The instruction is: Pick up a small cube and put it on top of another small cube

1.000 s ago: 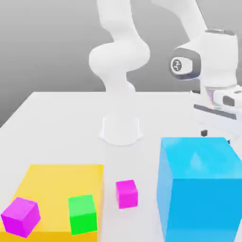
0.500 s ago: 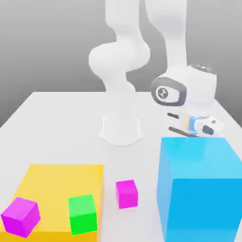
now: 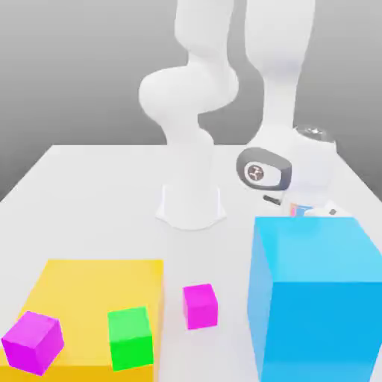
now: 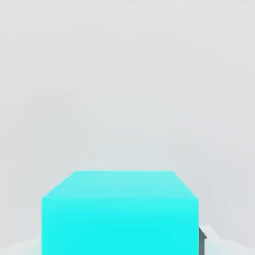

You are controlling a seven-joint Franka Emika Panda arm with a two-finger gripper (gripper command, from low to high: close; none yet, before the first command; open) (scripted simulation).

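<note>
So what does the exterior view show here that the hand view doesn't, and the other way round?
Exterior view's own: the white Panda arm, its wrist dipping behind the big sky-blue cube; a yellow slab carrying a green cube and a violet cube; the hot-pink cube on the table beside the slab.
Hand view's own: the small cyan cube, close up.
Shared: the white table.

No words, numbers or brand names can be read. A small emblem marks the arm's wrist joint (image 3: 255, 173), illegible.
</note>
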